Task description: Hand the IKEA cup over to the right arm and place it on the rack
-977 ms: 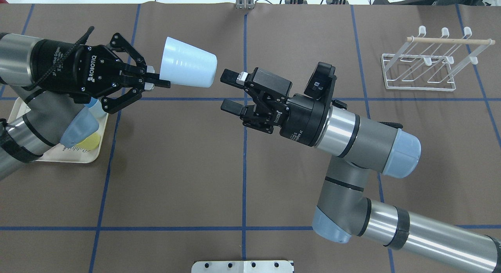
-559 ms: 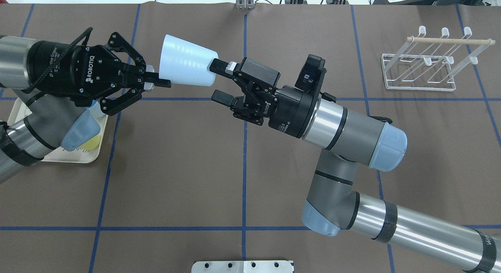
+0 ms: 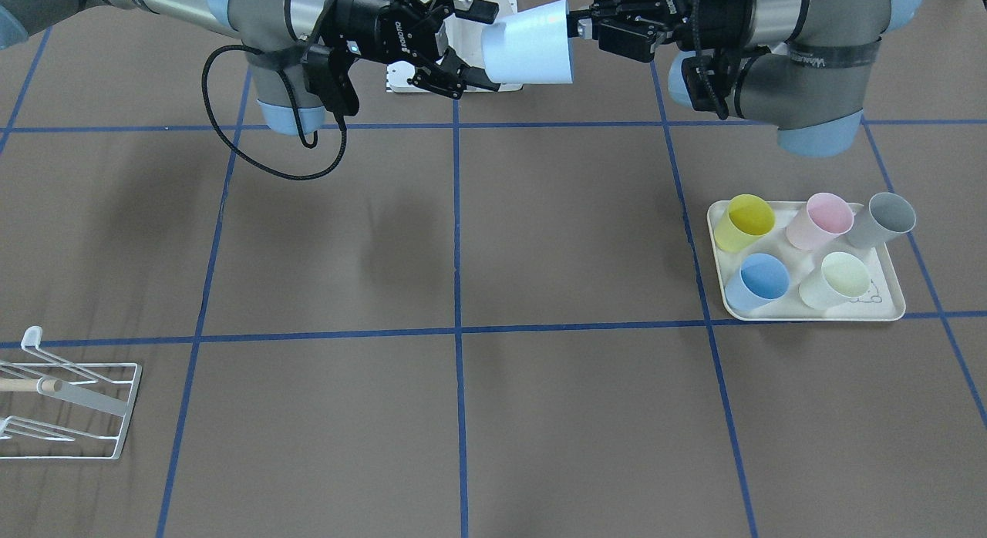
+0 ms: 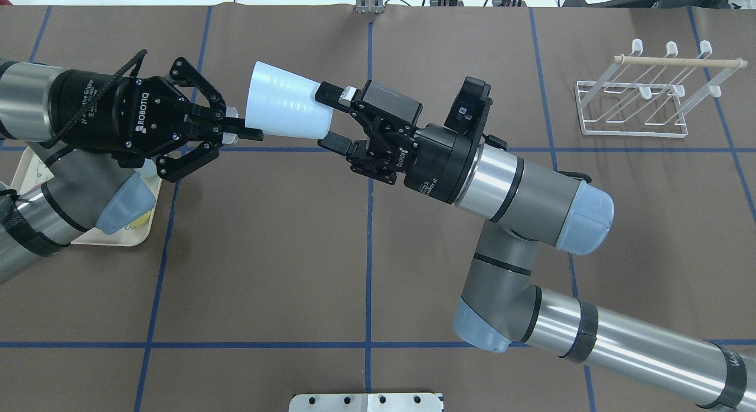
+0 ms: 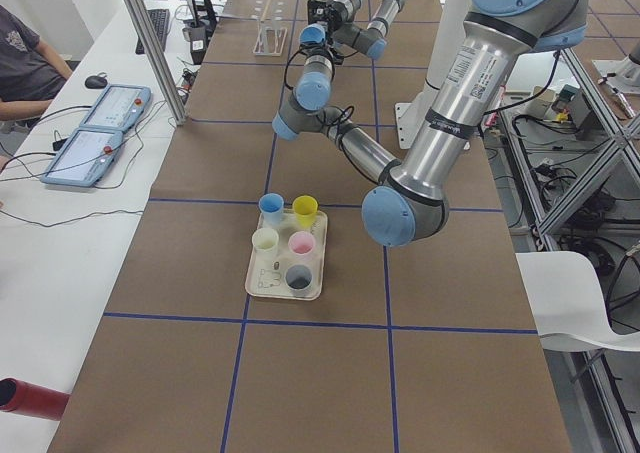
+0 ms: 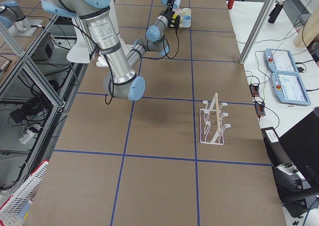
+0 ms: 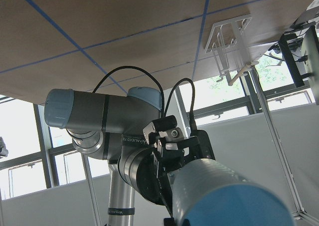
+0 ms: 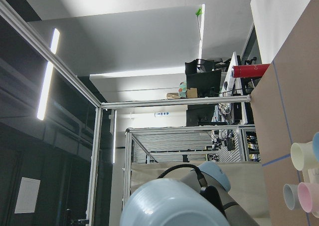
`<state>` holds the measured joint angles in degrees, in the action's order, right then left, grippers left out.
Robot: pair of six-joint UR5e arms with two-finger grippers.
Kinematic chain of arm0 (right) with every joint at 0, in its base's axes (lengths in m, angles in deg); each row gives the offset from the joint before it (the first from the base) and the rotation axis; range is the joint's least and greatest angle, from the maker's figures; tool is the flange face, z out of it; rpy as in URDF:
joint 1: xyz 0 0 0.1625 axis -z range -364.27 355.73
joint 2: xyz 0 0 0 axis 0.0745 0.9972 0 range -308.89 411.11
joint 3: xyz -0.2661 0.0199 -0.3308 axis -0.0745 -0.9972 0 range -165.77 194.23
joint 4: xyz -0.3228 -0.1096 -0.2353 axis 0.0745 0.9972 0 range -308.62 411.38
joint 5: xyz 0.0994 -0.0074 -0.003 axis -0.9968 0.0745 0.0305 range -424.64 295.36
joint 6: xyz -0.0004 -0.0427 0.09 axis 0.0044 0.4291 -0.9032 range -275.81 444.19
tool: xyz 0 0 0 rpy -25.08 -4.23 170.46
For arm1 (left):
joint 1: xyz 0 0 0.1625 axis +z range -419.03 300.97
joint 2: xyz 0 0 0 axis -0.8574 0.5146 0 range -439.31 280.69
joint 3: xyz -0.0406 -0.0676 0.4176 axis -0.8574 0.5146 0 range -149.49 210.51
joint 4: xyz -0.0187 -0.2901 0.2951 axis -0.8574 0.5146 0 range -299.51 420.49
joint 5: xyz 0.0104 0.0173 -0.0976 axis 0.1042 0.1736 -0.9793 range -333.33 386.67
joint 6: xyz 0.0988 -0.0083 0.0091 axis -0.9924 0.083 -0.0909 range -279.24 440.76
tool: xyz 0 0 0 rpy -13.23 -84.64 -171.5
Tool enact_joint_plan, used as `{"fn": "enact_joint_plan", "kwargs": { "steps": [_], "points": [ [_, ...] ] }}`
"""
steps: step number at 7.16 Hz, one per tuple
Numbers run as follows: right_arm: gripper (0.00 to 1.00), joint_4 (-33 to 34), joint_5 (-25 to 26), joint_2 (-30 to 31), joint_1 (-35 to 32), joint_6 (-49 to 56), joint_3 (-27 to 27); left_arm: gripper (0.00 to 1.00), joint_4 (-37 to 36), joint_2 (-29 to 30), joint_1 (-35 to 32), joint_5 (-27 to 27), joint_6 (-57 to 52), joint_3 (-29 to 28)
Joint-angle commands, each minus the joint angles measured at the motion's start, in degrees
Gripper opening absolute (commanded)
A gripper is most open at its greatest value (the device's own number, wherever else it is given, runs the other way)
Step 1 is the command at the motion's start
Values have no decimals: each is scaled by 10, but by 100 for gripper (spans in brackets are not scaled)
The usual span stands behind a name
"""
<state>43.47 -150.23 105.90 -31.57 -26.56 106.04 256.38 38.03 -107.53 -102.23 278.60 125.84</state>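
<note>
The cup [image 4: 286, 108], pale blue, hangs on its side in the air over the far middle of the table [image 4: 266, 252]. Its wide mouth points to the left and its narrow base to the right. The left gripper [image 4: 239, 127] has its fingers pinched together on the lower edge of the cup's rim and carries it. The right gripper [image 4: 331, 118] is spread wide around the cup's base, with one finger [image 4: 328, 94] lying against the far side of the base and the other just beside the near edge. Whether either pad presses on the cup cannot be told.

The front view shows the cup well above the table. The right arm [image 4: 531, 193] reaches in from the near right corner, its elbow bent over the near right squares.

The rack [image 4: 679, 60] stands at the far right of the table, well apart from both grippers, with a broad stretch of brown surface crossed by blue tape lines [image 4: 368, 270] between it and the cup.

A cream tray [image 3: 810, 317] with five cups [image 3: 821, 222] sits at the left side, partly beneath the left arm [image 4: 35, 102].
</note>
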Motion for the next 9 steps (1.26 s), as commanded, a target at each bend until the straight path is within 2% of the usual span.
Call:
{"fn": "enact_joint_plan", "kwargs": {
  "steps": [1,5,6,7,8,9],
  "points": [
    [98,0,0,0,-1,0,-2,0,0,0,3,2,0,1],
    [98,0,-1,-6,0,0,-3,0,0,0,9,2,-1,-1],
    [95,0,-1,-6,0,0,-3,0,0,0,9,2,-1,-1],
    [88,0,-1,-6,0,0,-3,0,0,0,9,2,-2,-1],
    [64,-1,-1,-6,0,0,-3,0,0,0,9,2,-2,-1],
    [38,-1,-1,-5,1,0,-3,8,3,0,9,2,-4,-1]
  ]
}}
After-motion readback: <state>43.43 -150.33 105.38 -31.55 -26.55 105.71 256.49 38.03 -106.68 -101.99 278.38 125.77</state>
